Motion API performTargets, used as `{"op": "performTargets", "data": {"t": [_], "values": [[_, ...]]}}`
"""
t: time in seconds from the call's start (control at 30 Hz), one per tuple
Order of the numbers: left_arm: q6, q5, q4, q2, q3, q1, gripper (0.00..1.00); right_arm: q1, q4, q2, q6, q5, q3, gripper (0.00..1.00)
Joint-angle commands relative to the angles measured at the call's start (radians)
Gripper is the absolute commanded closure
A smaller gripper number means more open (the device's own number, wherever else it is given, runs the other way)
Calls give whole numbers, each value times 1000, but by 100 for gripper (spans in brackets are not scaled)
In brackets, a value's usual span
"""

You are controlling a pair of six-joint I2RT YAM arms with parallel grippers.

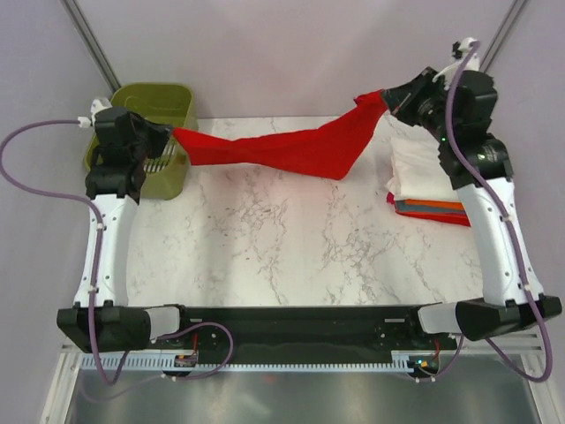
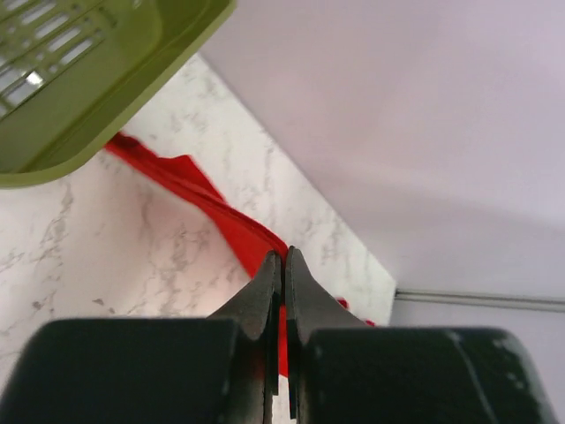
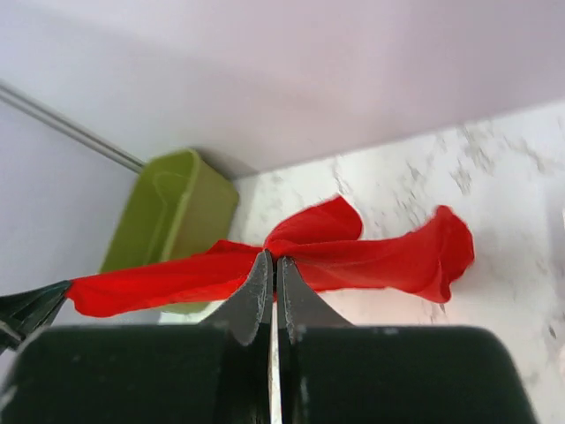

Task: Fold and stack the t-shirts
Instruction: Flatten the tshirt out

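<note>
A bright red t-shirt (image 1: 291,148) hangs stretched above the far part of the marble table, between my two grippers. My left gripper (image 1: 169,134) is shut on its left end, beside the basket; the left wrist view shows red cloth (image 2: 212,199) pinched between the closed jaws (image 2: 284,254). My right gripper (image 1: 388,95) is shut on its right end, above the stack; the right wrist view shows the cloth (image 3: 371,252) bunched at the jaw tips (image 3: 274,258). A stack of folded t-shirts (image 1: 424,181), white on top with grey, orange and red below, lies at the right.
An olive-green plastic basket (image 1: 172,102) stands at the table's far left corner, under my left wrist; it also shows in the left wrist view (image 2: 79,88) and the right wrist view (image 3: 172,212). The marble table (image 1: 282,256) lies below. A pale wall stands behind.
</note>
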Motion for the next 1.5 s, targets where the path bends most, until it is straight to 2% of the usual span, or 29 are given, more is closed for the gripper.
{"op": "performTargets", "data": {"t": [0.0,0.1,0.23,0.47,0.63,0.83,1.0,1.13,1.17,1.23,1.27,1.33,1.37,1.43,1.47], "values": [[68,46,-91,-99,114,1,98,2,54,-135,-57,-51,120,100],[70,51,-134,-190,159,0,98,0,71,-237,-73,-36,147,100],[46,40,-163,-293,176,1,98,0,92,-412,-90,110,147,100],[24,15,-238,-336,314,1,98,2,129,-509,-120,187,232,100],[0,20,-248,-290,336,1,98,3,125,-462,-116,211,251,100],[10,-31,-225,-161,339,1,98,2,128,-330,-88,239,176,100],[-7,8,-55,-88,124,0,98,2,198,-215,-59,234,-2,100],[-20,8,35,17,78,1,98,-24,215,-46,-39,152,25,100],[-36,34,48,44,105,1,98,-71,230,-8,-7,28,80,100],[-45,75,130,145,156,1,98,-124,244,122,68,-122,169,100],[-45,124,151,190,249,1,98,-160,254,165,137,-234,284,100],[-42,166,154,314,393,0,98,-179,257,273,179,-279,401,100],[-37,186,153,352,555,1,98,-216,263,301,200,-292,503,100],[-40,204,135,466,720,3,98,-251,289,376,290,-341,599,100],[-45,221,113,503,885,6,98,-291,372,399,336,-368,663,100]]}}
